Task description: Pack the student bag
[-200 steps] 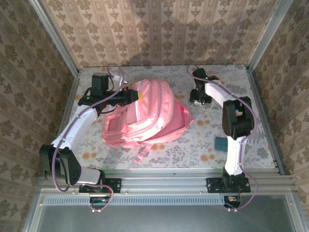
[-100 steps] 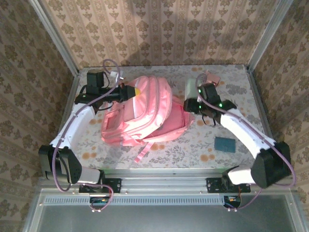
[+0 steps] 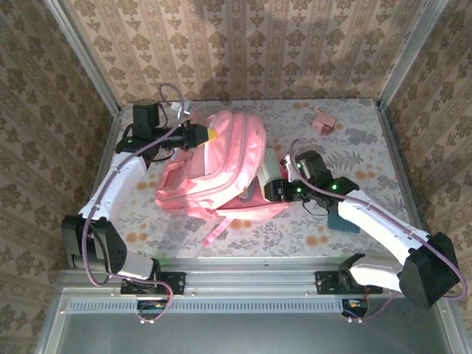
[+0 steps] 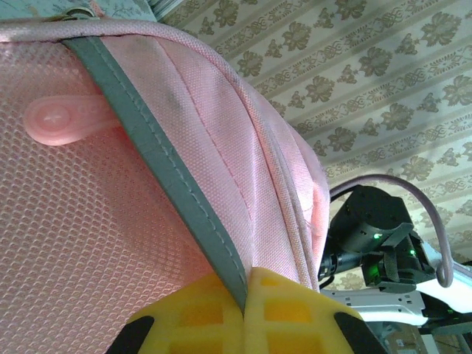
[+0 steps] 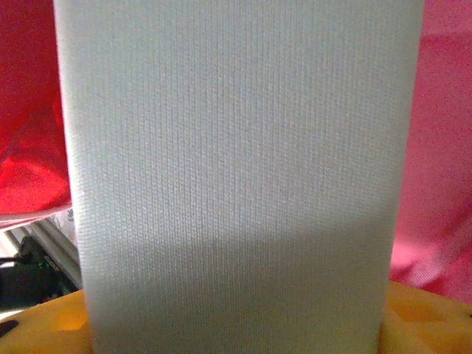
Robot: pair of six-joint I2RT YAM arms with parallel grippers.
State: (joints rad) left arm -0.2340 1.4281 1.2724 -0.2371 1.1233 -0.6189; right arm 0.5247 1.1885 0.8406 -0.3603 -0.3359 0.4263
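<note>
Pink student bag [image 3: 221, 166] lies on the floral table [image 3: 369, 147], left of centre, with its top end toward the far wall and a strap [image 3: 215, 232] trailing toward the near edge. Your left gripper [image 3: 198, 136] is clamped on the bag's grey trim. In the left wrist view the yellow fingertips [image 4: 287, 313] pinch the grey trim band [image 4: 147, 162], pink fabric bulges above them, and a pink zip pull [image 4: 55, 122] sits up-left.

Your right gripper [image 3: 274, 188] is at the bag's right side, jaws closed on a grey-white flat item [image 3: 264, 168]. In the right wrist view that item [image 5: 236, 162] stands upright between the yellow pads [image 5: 420, 317], with red-pink bag fabric [image 5: 29, 110] on both sides. Can't tell whether the item is inside the opening or only against it.

Small pink box [image 3: 322, 122] is near the far right corner, well apart from the bag. Teal square [image 3: 343, 220] lies on the table, partly under your right arm.
</note>
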